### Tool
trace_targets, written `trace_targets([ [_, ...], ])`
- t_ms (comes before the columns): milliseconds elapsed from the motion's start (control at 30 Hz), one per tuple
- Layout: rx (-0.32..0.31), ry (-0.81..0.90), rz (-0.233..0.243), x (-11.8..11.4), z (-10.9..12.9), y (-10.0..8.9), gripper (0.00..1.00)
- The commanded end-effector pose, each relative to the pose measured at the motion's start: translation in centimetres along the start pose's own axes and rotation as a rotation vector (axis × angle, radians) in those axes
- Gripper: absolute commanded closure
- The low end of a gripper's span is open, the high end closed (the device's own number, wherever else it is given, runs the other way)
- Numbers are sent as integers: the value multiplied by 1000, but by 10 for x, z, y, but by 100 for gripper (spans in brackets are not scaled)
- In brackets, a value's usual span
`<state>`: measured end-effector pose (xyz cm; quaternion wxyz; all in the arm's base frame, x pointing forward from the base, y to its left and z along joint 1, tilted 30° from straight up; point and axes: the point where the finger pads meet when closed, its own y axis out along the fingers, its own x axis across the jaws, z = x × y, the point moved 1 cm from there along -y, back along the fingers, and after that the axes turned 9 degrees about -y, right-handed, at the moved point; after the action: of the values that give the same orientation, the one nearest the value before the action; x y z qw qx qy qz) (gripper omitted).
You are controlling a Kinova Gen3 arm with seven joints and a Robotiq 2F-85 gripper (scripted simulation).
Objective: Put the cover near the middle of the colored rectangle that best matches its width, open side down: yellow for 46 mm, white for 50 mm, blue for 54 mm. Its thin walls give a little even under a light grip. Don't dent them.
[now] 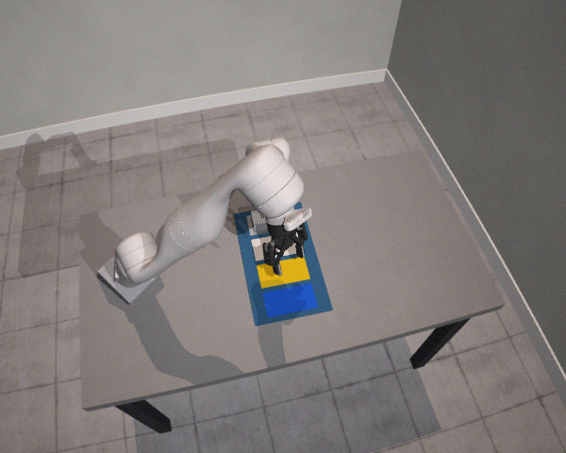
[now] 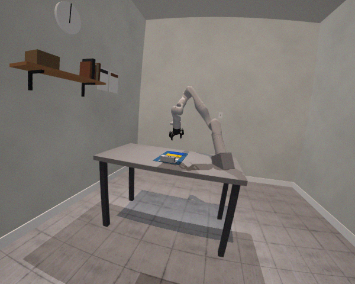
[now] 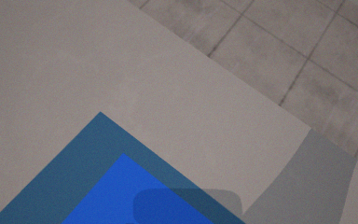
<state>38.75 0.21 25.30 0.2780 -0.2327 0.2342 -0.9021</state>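
My gripper (image 1: 284,257) is spread wide with nothing between the fingers, hanging well above the table (image 1: 395,234) and pointing down. From the top view it sits over the spot where the white rectangle (image 1: 258,243) meets the yellow rectangle (image 1: 289,271). The blue rectangle (image 1: 290,298) is the next one toward the table's near edge, and all three sit on a darker blue mat (image 1: 248,273).

The cover (image 2: 168,158) is a pale little box on the mat. In the top view my forearm hides most of it, with just a bit poking out at the mat's far end (image 1: 259,223). It's well below my fingers, not touching them.

My wrist camera only catches a corner of the mat (image 3: 69,168) and the blue rectangle (image 3: 116,196), plus table edge and floor tiles (image 3: 279,51).
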Motion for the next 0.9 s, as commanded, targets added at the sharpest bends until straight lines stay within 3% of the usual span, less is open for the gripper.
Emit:
trace_targets([
  [0, -63, -231, 126, -50, -46, -14, 0],
  [200, -132, -514, 279, -107, -102, -32, 0],
  [267, -132, -514, 279, -107, -102, -32, 0],
  [500, -187, -740, 400, -153, -147, -46, 0],
  [700, -212, -843, 455, -173, -167, -52, 0],
  [867, -218, -867, 468, -178, -172, -53, 0],
])
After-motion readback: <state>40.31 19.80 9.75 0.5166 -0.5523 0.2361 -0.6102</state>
